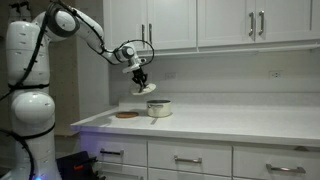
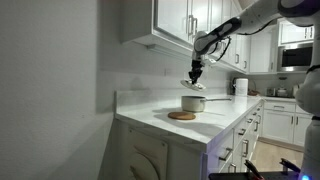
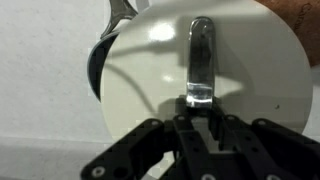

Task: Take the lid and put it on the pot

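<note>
– What's leftmost on the tabletop (image 1: 250, 125)?
– A flat brown mat (image 1: 126, 115).
– And the lid (image 1: 147, 89)?
– In the air, slightly tilted. The wrist view shows the claw (image 3: 200, 105) pinching its metal handle (image 3: 200, 60).
– The pot (image 1: 159, 108)?
– Just right of the mat, standing below the lid, not touching it.
</note>
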You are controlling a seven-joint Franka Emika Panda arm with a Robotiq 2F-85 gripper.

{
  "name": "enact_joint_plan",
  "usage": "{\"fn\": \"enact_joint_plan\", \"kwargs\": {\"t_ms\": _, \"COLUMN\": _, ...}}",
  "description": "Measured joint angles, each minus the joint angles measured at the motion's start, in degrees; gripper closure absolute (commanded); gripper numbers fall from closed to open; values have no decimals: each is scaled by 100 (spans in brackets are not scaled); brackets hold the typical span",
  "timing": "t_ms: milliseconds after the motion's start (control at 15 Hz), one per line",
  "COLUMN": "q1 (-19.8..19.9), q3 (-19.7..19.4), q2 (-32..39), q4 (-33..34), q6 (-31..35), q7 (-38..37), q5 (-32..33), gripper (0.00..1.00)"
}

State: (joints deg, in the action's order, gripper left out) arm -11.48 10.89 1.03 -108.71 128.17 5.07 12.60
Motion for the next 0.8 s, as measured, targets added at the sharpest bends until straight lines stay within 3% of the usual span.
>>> {"fn": "enact_joint_plan", "kwargs": {"t_ms": 800, "q1": 9, "q3": -119, "q2": 802, "q4": 669, "q6": -187, "q7": -89, "q5": 173, "gripper": 94}}
